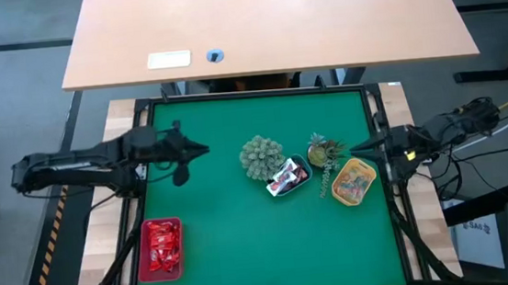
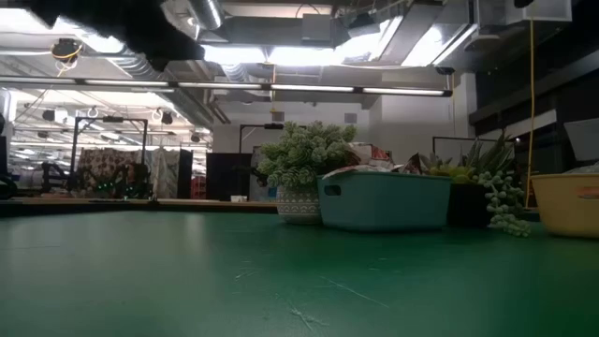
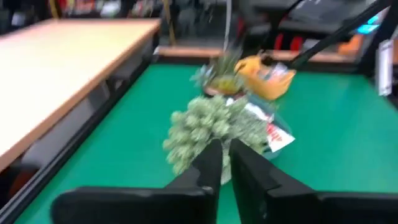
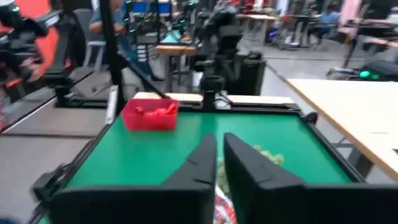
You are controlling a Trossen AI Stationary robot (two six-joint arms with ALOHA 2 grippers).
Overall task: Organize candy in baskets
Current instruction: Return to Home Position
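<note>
the candy lies in 3 baskets on the green worktop. shiny red pieces fill the red basket at the near left. mixed wrappers sit in the pale blue basket at the middle, and more in the rounded yellow basket just right of it. 2 spiky plants stand just beyond those 2.

the left pincer hangs over the far left of the worktop, fingers together and empty. the right pincer sits at the right edge near the yellow basket, also together and empty.

each sweet looks light, with slick, crinkly foil. a pinch across its middle would likely hold best, gently, since soft ones may squash.
</note>
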